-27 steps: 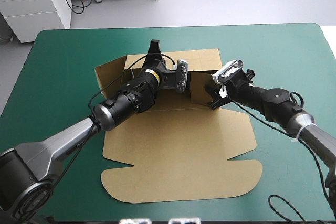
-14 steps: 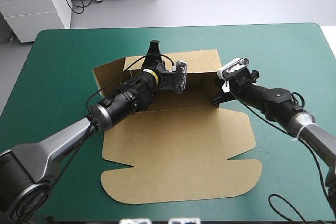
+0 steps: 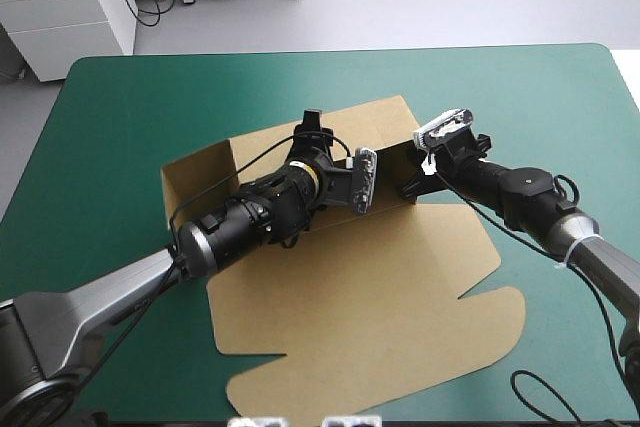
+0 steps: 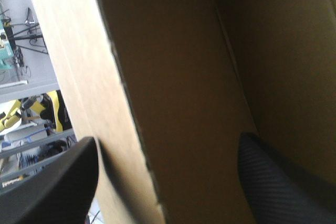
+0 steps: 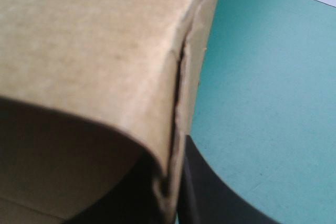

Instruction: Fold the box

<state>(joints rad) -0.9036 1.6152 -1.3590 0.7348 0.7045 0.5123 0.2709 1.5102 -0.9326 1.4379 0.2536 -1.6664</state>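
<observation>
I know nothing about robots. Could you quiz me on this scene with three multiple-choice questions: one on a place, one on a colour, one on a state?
1. Where does the flat lid of the box lie?
A toward the table's near edge; B over its far edge; C on the floor.
2. What colour is the table cover?
A red; B teal-green; C white.
3. How is the left end effector?
A shut on a cloth; B open, a raised wall between its fingers; C off the table.
Answers:
1 A, the high view shows the flat board nearest the camera.
2 B, it shows all round the box.
3 B, its wrist view shows the fingers apart, one on each side of the board.
</observation>
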